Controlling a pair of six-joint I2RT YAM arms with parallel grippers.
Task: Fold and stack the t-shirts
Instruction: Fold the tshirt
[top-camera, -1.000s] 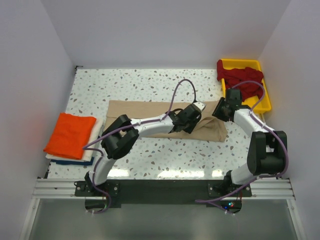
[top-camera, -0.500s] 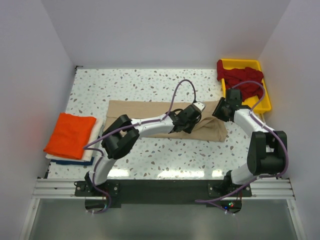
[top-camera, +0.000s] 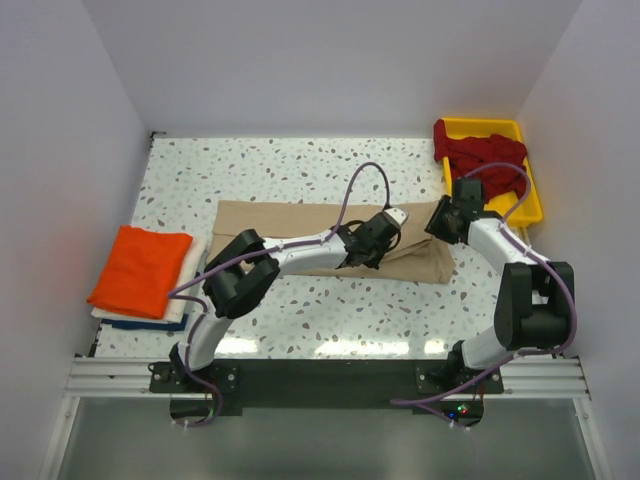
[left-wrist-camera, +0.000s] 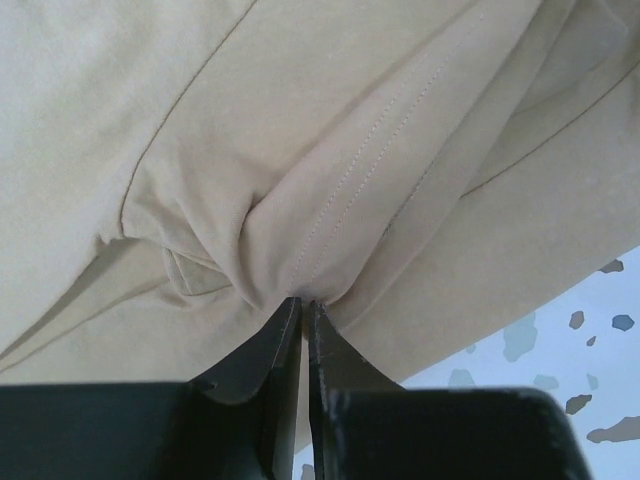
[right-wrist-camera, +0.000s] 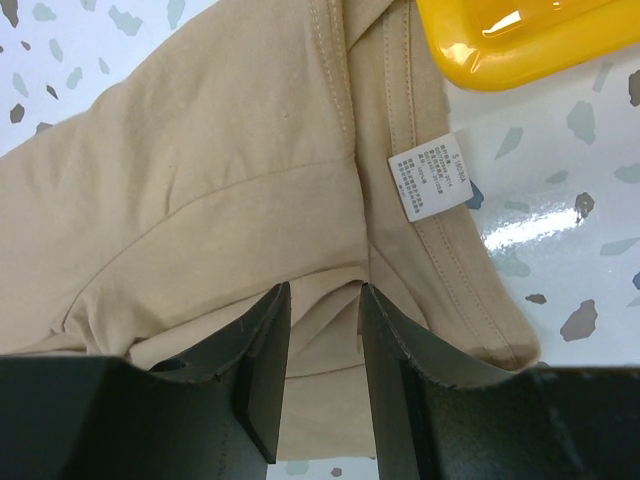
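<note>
One stack done mid-left (orange on top); L gripper pinches beige tee, R gripper jaws apart; red tees remain upper right.

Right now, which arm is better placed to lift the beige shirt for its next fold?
Left, probably. The left tool is shut on a pinch of the beige shirt; the right tool stands open at the hem end beside the yellow tray, gripping nothing.
</note>
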